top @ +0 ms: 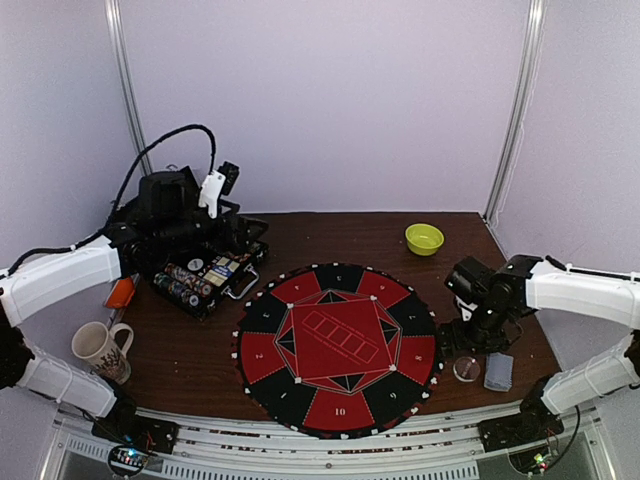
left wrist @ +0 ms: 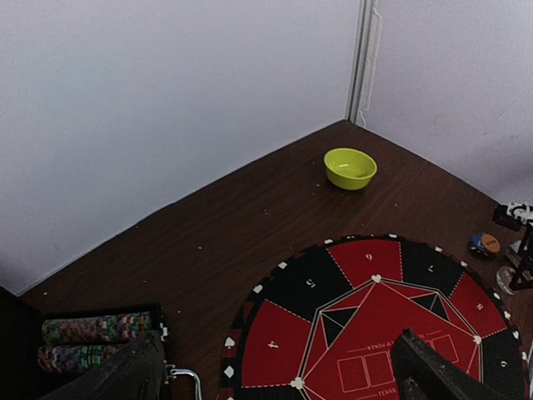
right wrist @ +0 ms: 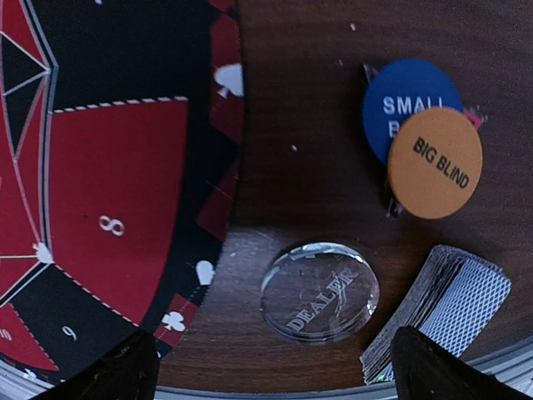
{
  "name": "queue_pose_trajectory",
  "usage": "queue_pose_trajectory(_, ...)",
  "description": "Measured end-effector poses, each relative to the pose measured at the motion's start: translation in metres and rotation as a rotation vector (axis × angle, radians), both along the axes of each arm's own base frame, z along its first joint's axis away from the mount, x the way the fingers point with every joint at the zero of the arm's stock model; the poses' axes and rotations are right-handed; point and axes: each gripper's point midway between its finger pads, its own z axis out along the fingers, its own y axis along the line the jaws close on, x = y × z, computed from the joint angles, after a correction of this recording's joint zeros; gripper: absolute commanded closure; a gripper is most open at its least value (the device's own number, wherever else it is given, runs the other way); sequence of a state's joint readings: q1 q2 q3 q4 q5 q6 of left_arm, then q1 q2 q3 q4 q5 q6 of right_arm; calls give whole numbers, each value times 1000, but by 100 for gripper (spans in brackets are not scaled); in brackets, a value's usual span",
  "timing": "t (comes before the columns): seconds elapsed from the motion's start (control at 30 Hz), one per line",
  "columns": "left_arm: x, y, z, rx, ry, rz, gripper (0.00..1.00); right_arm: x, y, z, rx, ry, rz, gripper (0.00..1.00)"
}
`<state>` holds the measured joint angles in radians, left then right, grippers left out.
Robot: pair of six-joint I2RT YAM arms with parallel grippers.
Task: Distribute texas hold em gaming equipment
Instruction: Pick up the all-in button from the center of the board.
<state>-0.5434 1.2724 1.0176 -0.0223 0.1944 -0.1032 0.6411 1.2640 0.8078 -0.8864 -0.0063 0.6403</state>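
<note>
Your left gripper [left wrist: 279, 371] stands wide open and empty by the chip case; the poker chips [left wrist: 93, 329] lie in rows just beside its left finger; your right gripper [right wrist: 283, 371] is spread wide too, holding nothing, above the clear dealer puck [right wrist: 320, 292]; the orange disc [right wrist: 435, 162] overlaps the blue disc [right wrist: 400, 104] on the table; the card deck [right wrist: 450, 312] lies just right of the puck, off the mat.
</note>
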Motion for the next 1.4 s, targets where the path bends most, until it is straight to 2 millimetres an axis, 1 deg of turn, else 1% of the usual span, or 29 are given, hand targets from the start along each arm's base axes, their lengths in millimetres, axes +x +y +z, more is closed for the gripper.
queue_pose_trajectory(0.07,-5,-16,-15,13,25,-51,2,-9,-7,-10,-17,28,-24,1)
queue_pose_trajectory(0.13,-8,-27,-21,15,32,-88,2,-14,-12,-16,-27,43,-44,4)
queue_pose_trajectory(0.2,-7,-32,-22,13,28,-104,2,-14,-15,-20,-28,48,-59,9)
queue_pose_trajectory(0.33,-6,-33,-20,11,7,-110,2,-12,-20,-31,-37,68,-88,17)
queue_pose_trajectory(0.47,-5,-34,-16,15,-17,-114,2,-9,-20,-36,-40,72,-94,21)
queue_pose_trajectory(0.7,-4,-34,-14,23,-37,-119,2,-9,-23,-41,-52,95,-90,21)
queue_pose_trajectory(0.93,-4,-34,-12,24,-53,-122,2,-14,-22,-48,-17,106,-107,24)
queue_pose_trajectory(1.1,-4,-34,-10,28,-62,-124,2,-14,-23,-48,-19,106,-113,32)
queue_pose_trajectory(1.13,-4,-34,-10,28,-63,-125,2,-14,-24,-48,-21,106,-113,32)
queue_pose_trajectory(1.2,-5,-34,-9,28,-68,-128,2,-15,-25,-48,-24,109,-114,27)
queue_pose_trajectory(1.23,-5,-34,-8,28,-71,-130,2,-15,-25,-48,-25,110,-114,25)
queue_pose_trajectory(1.4,-6,-35,-6,26,-80,-136,2,-21,-27,-51,-40,142,-114,26)
